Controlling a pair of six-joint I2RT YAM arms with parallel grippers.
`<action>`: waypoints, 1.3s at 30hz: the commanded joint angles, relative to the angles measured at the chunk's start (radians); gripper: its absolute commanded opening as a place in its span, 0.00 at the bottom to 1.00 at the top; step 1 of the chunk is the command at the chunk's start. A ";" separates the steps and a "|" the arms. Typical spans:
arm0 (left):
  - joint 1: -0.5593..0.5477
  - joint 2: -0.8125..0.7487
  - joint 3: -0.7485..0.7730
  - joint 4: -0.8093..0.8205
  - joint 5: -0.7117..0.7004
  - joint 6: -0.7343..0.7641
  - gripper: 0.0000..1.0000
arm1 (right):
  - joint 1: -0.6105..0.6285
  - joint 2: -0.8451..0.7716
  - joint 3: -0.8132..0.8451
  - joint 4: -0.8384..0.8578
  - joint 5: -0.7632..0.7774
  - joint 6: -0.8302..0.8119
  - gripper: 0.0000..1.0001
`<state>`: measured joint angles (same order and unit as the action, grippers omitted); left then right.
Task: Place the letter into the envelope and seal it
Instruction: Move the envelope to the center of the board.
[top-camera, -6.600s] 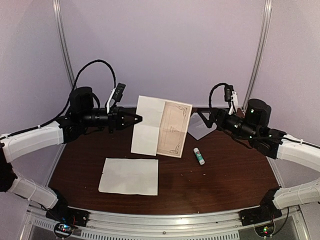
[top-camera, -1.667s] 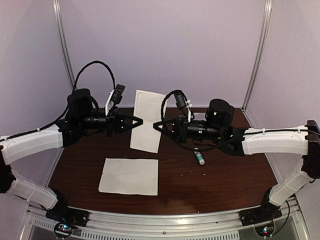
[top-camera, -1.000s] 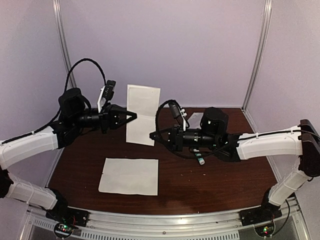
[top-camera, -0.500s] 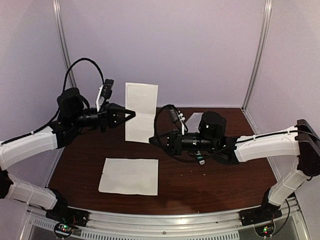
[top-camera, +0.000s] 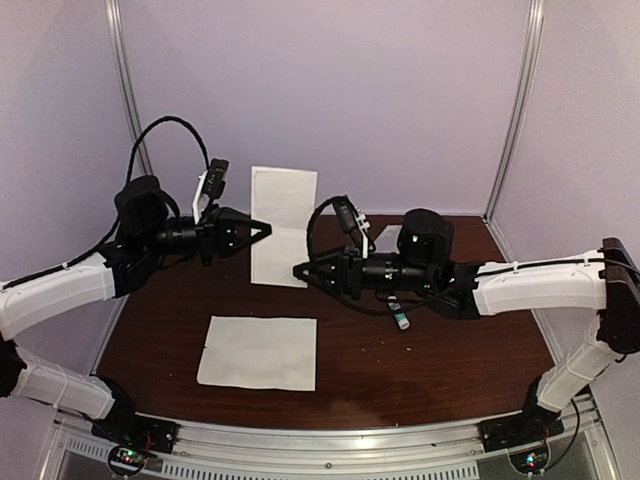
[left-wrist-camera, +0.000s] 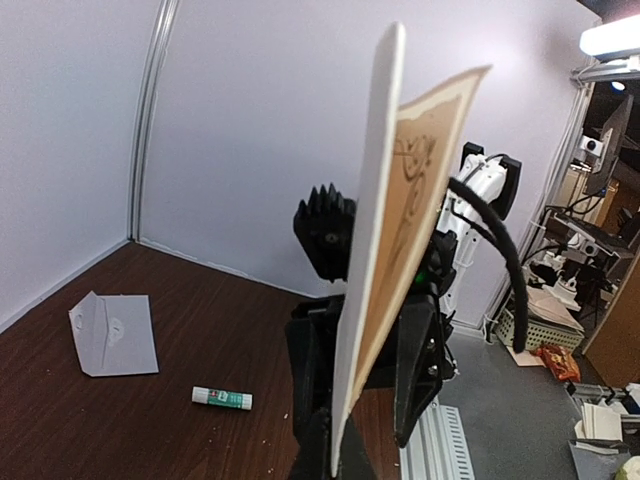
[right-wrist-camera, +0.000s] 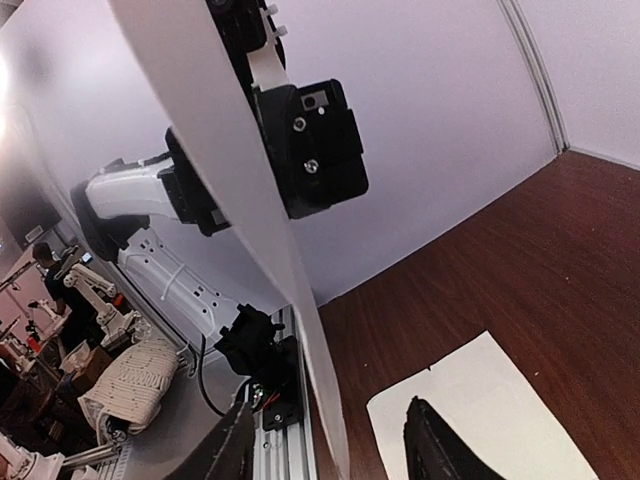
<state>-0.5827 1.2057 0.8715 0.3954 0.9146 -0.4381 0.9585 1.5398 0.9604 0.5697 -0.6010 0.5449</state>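
**A:** What do the surface and room look like?

**B:** It is a dark brown wooden table (top-camera: 450, 360) with small pale specks on it. Pale lavender walls (top-camera: 400, 100) close it in, with an aluminium post (top-camera: 515, 110) at the back right corner. A silver rail (top-camera: 330, 440) runs along the near edge, where both arms are bolted. Past the table's end, the left wrist camera catches a cluttered workroom under a strip light (left-wrist-camera: 610, 38).

**A:** What lies on the table?

**B:** A white sheet (top-camera: 258, 352) lies flat near the front, left of centre. A green-and-white glue stick (top-camera: 400, 316) lies on its side just below the right arm. The envelope (left-wrist-camera: 113, 333) lies flat near the back wall, not far from the glue stick.

**A:** Is anything in the envelope?

**B:** It lies seam side up with its point at one end. I cannot tell how the flap stands. The letter (top-camera: 284, 215) is outside it, held upright in the air over the back of the table.

**A:** And the jaws?

**B:** The left gripper (top-camera: 266, 228) is clamped on the letter's left edge. Seen edge-on from the left wrist, the letter shows two layers, and a tan face with an ornamental print shows at the offset layer. The right gripper (top-camera: 298, 271) is at the letter's lower right corner with its jaws apart. The paper's edge runs down between the fingers (right-wrist-camera: 428, 440) with a gap on each side.
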 joint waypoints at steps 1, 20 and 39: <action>-0.018 0.012 0.008 0.038 0.034 0.018 0.00 | -0.022 -0.063 0.110 -0.070 0.032 -0.106 0.52; -0.041 0.034 0.013 0.031 0.052 0.018 0.00 | -0.063 -0.082 0.253 -0.117 0.016 -0.175 0.37; -0.043 0.060 0.024 -0.001 0.032 0.024 0.00 | -0.083 -0.118 0.239 -0.067 0.025 -0.165 0.02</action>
<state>-0.6193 1.2568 0.8715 0.3851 0.9459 -0.4355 0.8799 1.4567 1.1881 0.4679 -0.5789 0.3779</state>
